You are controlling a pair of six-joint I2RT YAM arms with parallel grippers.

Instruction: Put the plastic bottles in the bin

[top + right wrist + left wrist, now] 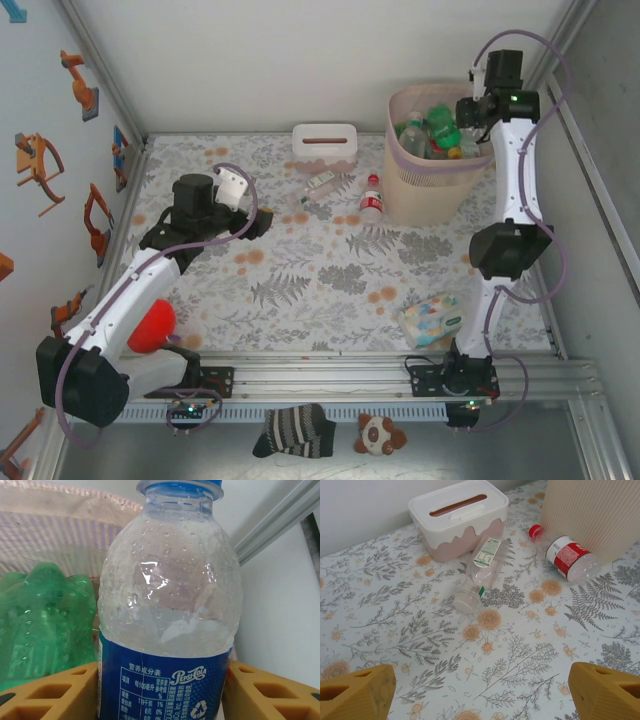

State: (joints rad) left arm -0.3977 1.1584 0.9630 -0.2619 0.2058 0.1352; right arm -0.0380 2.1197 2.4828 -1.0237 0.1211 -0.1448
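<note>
right claw pinching a Pepsi bottle right over the bin, green bottle just left of it, left claw spread wide over the table, clear bottle lying dead ahead of it, red-label bottle ahead-right by the bin

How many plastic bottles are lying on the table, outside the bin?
2. One clear bottle lies in front of the tissue box; one red-labelled bottle lies beside the bin. Others may be hidden behind the bin.

A white tissue box sits far back, a wipes pack front right.
</note>
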